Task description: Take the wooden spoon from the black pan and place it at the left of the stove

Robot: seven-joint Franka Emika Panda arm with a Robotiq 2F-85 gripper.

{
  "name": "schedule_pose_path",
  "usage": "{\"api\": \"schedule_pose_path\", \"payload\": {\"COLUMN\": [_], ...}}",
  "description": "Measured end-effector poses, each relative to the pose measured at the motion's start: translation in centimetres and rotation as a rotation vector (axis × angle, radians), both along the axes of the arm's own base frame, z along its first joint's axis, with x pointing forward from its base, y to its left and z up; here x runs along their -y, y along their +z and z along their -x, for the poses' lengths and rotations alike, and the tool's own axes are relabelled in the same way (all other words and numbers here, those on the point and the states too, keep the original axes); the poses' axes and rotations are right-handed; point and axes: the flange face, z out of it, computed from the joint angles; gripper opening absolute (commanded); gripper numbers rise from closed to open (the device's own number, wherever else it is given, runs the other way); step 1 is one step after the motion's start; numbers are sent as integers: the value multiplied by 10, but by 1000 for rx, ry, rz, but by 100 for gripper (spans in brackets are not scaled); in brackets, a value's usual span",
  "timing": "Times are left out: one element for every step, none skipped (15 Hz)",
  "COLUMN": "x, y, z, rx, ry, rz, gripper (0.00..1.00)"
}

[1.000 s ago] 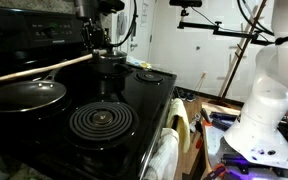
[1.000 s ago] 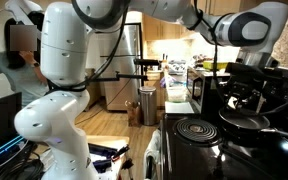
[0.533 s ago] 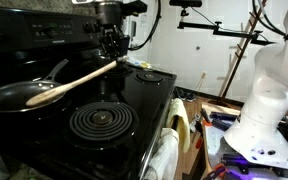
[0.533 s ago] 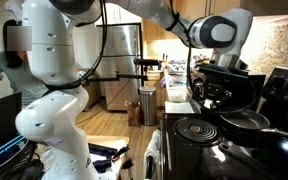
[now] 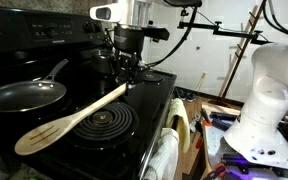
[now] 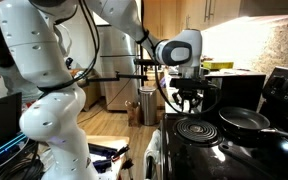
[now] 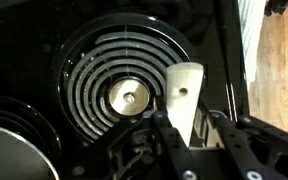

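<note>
My gripper (image 5: 125, 80) is shut on the handle end of the wooden spoon (image 5: 69, 121), a long pale spoon. It hangs slanted above the coiled burner ring (image 5: 102, 123) of the black stove (image 5: 144, 100), with its bowl low toward the front corner. The black pan (image 5: 22, 96) sits empty on the stove beside the burner, its handle curving toward the back panel. In the wrist view the spoon's handle end (image 7: 183, 95), with a small hole, sticks out between the fingers (image 7: 191, 128) above the coil (image 7: 129, 65). In an exterior view the gripper (image 6: 187, 97) hangs over the stove's front near the pan (image 6: 243, 120).
A smaller dark pot (image 5: 106, 62) stands at the back of the stove behind the gripper. A towel (image 5: 162, 155) hangs over the oven front. The robot's white base (image 5: 262, 115) stands beside the stove, and a camera stand arm (image 5: 219, 30) crosses behind.
The gripper has carried the spoon away from over the pan, across the stove toward its front edge. The spoon has swung so that its bowl now hangs lower past the coiled burner.
</note>
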Motion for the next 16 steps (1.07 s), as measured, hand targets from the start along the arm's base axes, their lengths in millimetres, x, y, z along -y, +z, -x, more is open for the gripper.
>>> {"api": "schedule_pose_path", "payload": {"x": [-3,-6,-9,-11,-13,-15,-17,-17,-16,-15,-15,-15,-14,-14,-15,-16], "y": [-2,-5,-6,-7,-7,-6,-5,-5,-6,-7,-7,-7,-7,-7,-5,-3], "z": [9,18,26,33,39,44,45,45,44,44,44,44,43,43,42,40], "rx": [24,41,52,59,62,64,65,64,62,61,61,60,64,68,80,93], "ry": [12,23,37,53,71,84,89,89,87,85,84,84,91,99,118,139], "rz": [-8,-14,-17,-20,-22,-24,-24,-24,-23,-23,-23,-23,-15,-7,11,27], "gripper": [7,7,7,7,7,29,29,29,29,7,7,7,7,7,7,7]}}
